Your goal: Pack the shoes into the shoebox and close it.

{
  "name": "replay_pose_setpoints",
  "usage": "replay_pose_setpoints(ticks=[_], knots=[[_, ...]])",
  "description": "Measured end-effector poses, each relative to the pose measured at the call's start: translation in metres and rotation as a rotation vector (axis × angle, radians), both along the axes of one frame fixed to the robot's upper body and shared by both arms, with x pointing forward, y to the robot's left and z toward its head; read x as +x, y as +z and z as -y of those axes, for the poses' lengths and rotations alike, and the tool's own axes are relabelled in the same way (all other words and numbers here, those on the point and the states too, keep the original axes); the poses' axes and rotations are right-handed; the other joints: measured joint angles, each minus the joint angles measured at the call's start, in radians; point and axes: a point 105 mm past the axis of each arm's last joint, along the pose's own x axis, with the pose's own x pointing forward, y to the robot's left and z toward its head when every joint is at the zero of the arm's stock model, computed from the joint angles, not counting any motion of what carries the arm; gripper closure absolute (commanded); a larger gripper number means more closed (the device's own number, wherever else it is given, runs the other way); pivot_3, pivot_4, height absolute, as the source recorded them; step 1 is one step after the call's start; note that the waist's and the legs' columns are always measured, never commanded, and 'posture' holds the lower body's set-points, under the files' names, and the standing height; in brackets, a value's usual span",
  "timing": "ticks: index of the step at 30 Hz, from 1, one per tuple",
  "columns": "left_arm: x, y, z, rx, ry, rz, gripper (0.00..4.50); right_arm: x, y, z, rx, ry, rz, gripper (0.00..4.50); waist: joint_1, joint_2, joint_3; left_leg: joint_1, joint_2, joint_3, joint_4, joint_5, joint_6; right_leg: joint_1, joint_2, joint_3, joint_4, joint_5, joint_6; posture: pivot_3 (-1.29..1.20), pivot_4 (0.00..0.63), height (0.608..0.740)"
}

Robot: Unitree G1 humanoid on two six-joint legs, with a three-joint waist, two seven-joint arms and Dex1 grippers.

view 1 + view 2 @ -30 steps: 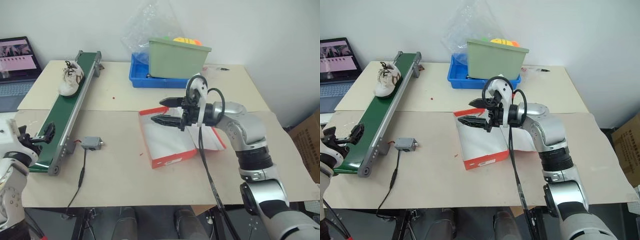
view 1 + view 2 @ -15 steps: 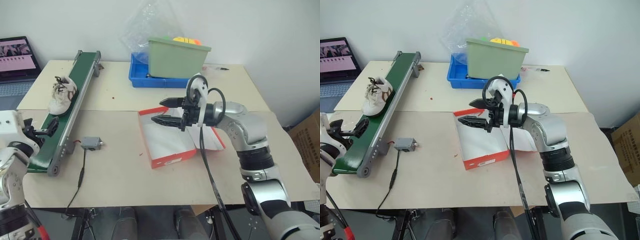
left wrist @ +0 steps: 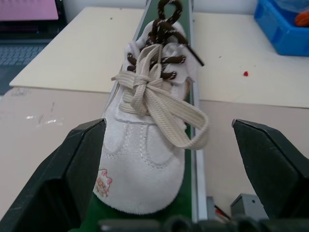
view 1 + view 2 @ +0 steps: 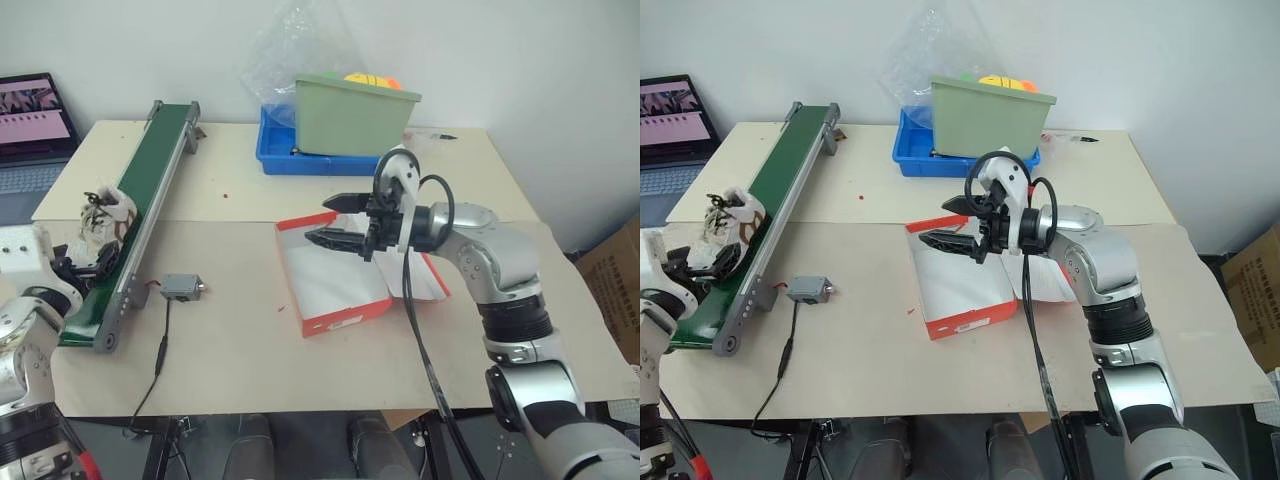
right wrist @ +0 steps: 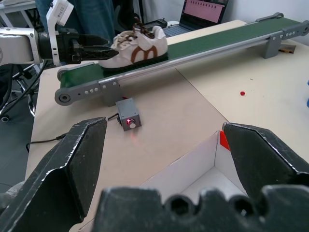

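Leftmost, my left gripper (image 3: pixel 159 159) stands wide open, its 2 black fingers either side of 1 small cream sneaker with dark brown laces (image 3: pixel 147 140), not pressing it. That shoe sits near the close end of the long green conveyor belt (image 4: pixel 140 215), its long axis along the belt, toe toward my gripper. Further right, the shallow red-orange cardboard shoebox (image 4: pixel 335 275) lies open on the beige table (image 4: pixel 240 330). My right gripper (image 4: pixel 330 220) hangs above it, jaws spread, pointing left, holding nothing.
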Motion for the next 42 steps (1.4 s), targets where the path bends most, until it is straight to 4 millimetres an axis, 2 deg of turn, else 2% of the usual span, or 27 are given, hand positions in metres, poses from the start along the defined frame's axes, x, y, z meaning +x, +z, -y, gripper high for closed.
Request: replay_pose_setpoints(ticks=[2,4,9,12,15,18,21,23,26,32,34,38,42], knots=[[-0.001,-0.006,-0.006,-0.042,0.027,-0.016,1.09,0.0,0.0,0.001,-0.001,-0.003,0.0,0.0,0.0,0.0,0.0,0.0,0.0,0.0,0.0,0.0,0.0,0.0,0.0,0.0,0.0,0.0,0.0,0.0,0.15,0.74],[-0.001,-0.009,-0.01,-0.088,0.045,-0.025,1.96,0.001,0.0,0.002,-0.006,-0.01,0.002,0.0,0.0,0.0,0.0,0.0,0.0,0.0,0.0,0.0,0.0,0.0,0.0,0.0,0.0,0.0,0.0,0.0,0.15,0.74],[0.002,-0.01,-0.006,-0.151,0.022,-0.041,3.71,0.003,0.0,0.005,-0.016,-0.031,0.006,0.0,0.009,0.0,0.0,0.001,0.0,0.0,0.0,0.0,0.0,0.001,0.0,0.0,0.001,0.0,0.0,0.0,0.15,0.74],[0.004,-0.01,-0.004,-0.16,0.008,-0.038,4.41,0.004,0.0,0.007,-0.02,-0.042,0.009,0.0,0.016,0.0,0.0,0.001,0.0,0.0,0.0,0.0,0.0,0.0,0.0,0.0,0.001,0.0,0.0,0.0,0.15,0.74],[0.007,-0.007,0.002,-0.157,-0.017,-0.031,4.41,0.004,0.0,0.008,-0.021,-0.046,0.009,0.0,0.027,0.0,0.0,0.0,0.0,0.0,0.0,0.0,0.0,0.001,0.0,-0.001,0.0,0.0,0.0,0.0,0.15,0.74],[0.017,0.006,0.031,-0.17,-0.121,0.038,4.41,0.005,0.0,0.008,-0.019,-0.047,0.009,0.0,0.039,-0.002,0.001,-0.001,0.0,0.0,0.001,0.0,0.0,0.0,0.0,-0.001,0.0,0.0,0.0,0.0,0.15,0.74],[0.025,0.036,0.06,-0.161,-0.218,0.148,4.41,0.006,0.003,0.007,0.02,-0.059,-0.012,0.0,0.038,-0.004,0.001,-0.001,0.0,0.0,0.001,0.0,0.0,0.0,0.0,-0.001,0.0,0.0,0.0,0.0,0.15,0.74],[0.027,0.063,0.084,-0.165,-0.288,0.245,4.41,0.011,0.011,0.008,0.122,-0.085,-0.064,0.0,0.036,-0.004,0.001,-0.002,0.0,0.0,0.001,0.0,0.0,0.001,0.0,-0.001,0.0,0.0,0.0,0.0,0.15,0.74],[0.029,0.09,0.128,-0.207,-0.408,0.353,4.41,0.023,0.027,0.012,0.285,-0.142,-0.158,0.0,0.031,-0.004,0.001,-0.001,0.0,-0.001,0.002,0.0,0.0,0.002,0.0,-0.001,0.0,0.0,0.0,0.0,0.15,0.74],[0.042,0.104,0.185,-0.374,-0.503,0.397,4.41,0.031,0.035,0.015,0.483,-0.187,-0.321,0.0,0.026,-0.004,0.001,-0.001,0.0,-0.001,0.003,0.0,0.0,0.002,0.0,-0.001,0.0,0.001,0.001,0.0,0.15,0.74],[0.045,0.111,0.207,-0.419,-0.555,0.408,4.41,0.032,0.04,0.008,0.522,-0.182,-0.353,0.0,0.025,-0.004,0.001,-0.002,-0.001,-0.002,0.003,0.0,0.0,0.002,0.0,-0.001,0.0,0.001,0.001,0.0,0.15,0.74],[0.049,0.114,0.23,-0.481,-0.608,0.412,4.41,0.033,0.05,0.013,0.571,-0.208,-0.363,0.0,0.021,-0.004,0.001,-0.002,-0.001,-0.002,0.003,0.0,0.0,0.002,0.0,-0.001,0.0,0.001,0.001,0.0,0.15,0.74],[0.059,0.115,0.251,-0.51,-0.655,0.397,4.41,0.028,0.052,0.004,0.59,-0.195,-0.388,0.0,0.021,-0.004,0.001,-0.002,-0.001,-0.002,0.003,0.0,0.0,0.002,0.001,-0.001,0.0,0.001,0.001,0.0,0.15,0.74]])
